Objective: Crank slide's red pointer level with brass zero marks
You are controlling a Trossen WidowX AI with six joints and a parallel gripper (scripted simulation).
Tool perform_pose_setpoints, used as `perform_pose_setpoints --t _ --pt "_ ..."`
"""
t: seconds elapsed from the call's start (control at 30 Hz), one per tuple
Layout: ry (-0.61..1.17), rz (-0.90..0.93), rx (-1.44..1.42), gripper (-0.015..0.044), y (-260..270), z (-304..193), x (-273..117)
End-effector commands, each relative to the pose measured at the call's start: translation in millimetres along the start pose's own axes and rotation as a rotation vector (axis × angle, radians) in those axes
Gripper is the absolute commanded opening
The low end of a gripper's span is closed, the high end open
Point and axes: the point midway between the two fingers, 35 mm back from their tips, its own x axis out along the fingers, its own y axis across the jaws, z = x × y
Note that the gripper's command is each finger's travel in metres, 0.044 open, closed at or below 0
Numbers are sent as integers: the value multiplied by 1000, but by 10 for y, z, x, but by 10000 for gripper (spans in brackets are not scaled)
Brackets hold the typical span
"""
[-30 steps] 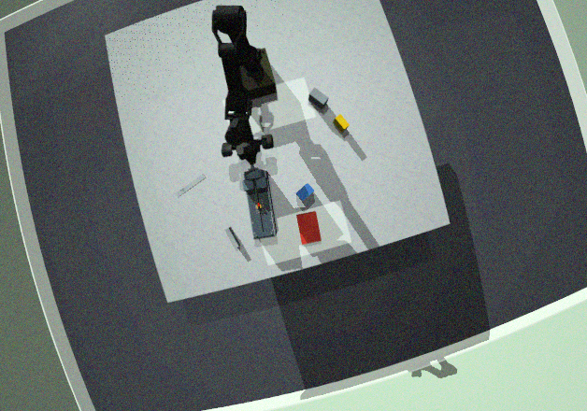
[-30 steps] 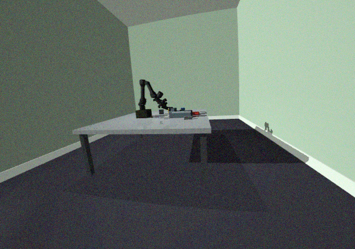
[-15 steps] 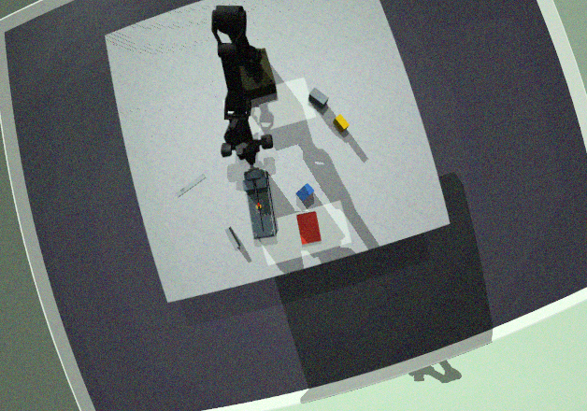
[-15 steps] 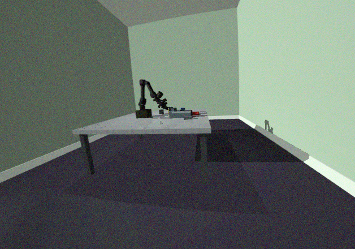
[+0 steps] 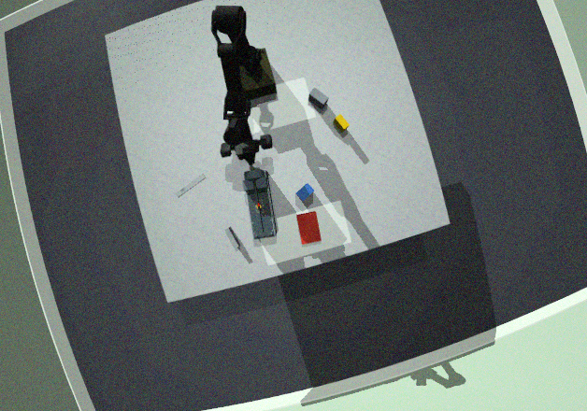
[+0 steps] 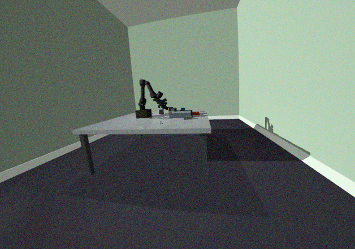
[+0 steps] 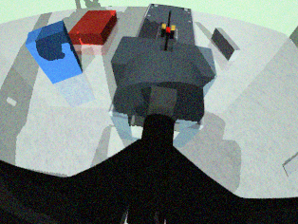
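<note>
The long grey machine (image 5: 262, 220) (image 6: 180, 114) lies ahead of the arm, with a darker crank housing at its near end. My gripper (image 5: 251, 164) (image 7: 153, 147) is shut on the crank handle (image 7: 162, 101), a small grey piece at the near side of the housing. The fingers hide part of the handle. The slide's red pointer (image 5: 258, 205) (image 7: 168, 29) sits between the two brass marks (image 7: 173, 32) on the machine's top, close to level with them. The pointer is too small to tell whether it is exactly level.
A blue block (image 5: 305, 191) (image 7: 62, 66) and a red block (image 5: 307, 227) (image 7: 95, 26) lie beside the machine. On its other side are a thin dark plate (image 5: 233, 237) (image 7: 224, 44) and a pale bar (image 5: 191, 185). A grey block (image 5: 318, 97) and a yellow block (image 5: 341, 121) lie nearer the arm's base.
</note>
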Motion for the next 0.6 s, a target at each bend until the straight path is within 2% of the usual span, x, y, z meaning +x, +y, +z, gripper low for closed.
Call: perform_pose_setpoints --t 0.0,0.57 --pt "-2 -27 7 0 -92 -3 -1" --pt "-2 -27 6 0 -131 -18 13"
